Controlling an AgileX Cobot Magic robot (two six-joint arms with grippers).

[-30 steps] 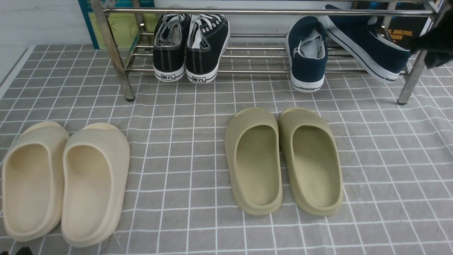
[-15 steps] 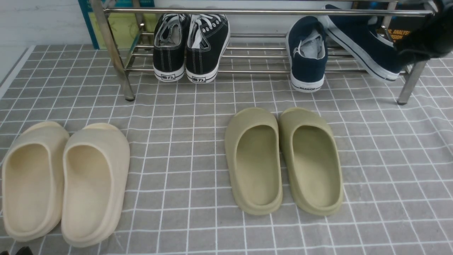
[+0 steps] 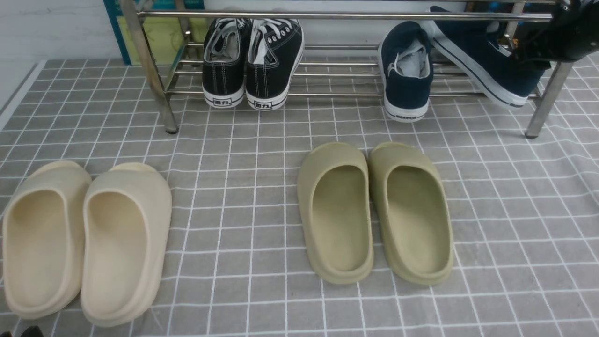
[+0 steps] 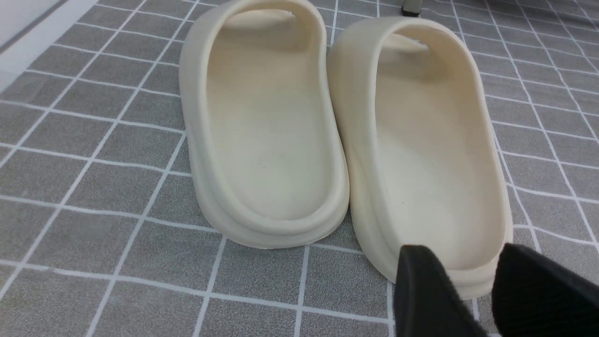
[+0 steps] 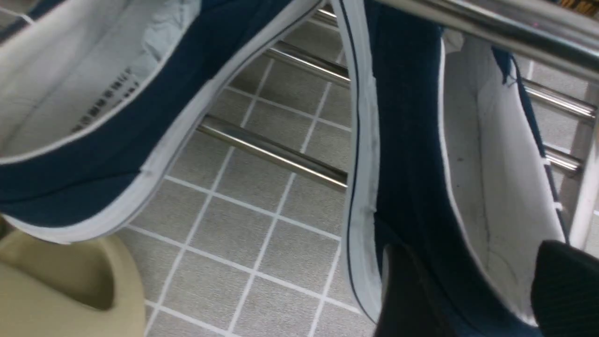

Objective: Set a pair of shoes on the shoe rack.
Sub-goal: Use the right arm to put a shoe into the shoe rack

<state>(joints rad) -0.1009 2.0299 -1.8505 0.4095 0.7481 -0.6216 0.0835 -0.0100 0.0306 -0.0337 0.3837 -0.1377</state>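
The right hand (image 5: 482,281) is standing open at the right end of the shoe rack (image 3: 337,16). Its fingers are straddling one side wall of the tilted navy slip-on (image 3: 482,61) without pinching it, which I judge to be the approach to a grasp of the shoe leaning across the lower bars. Its mate (image 3: 406,70) is sitting sole-down just beside it, toward the rack's middle. The left hand (image 4: 472,290) is hovering open and empty near the cream slides (image 4: 430,140).

The right gripper (image 3: 533,55) changes position. From high at the front view's right edge, beside the right leg (image 3: 545,103) of the shoe rack (image 3: 154,84), it moves inward. It now stands at the heel of the tilted navy shoe (image 3: 482,56) and covers more of it, just below the top bar (image 3: 327,15).
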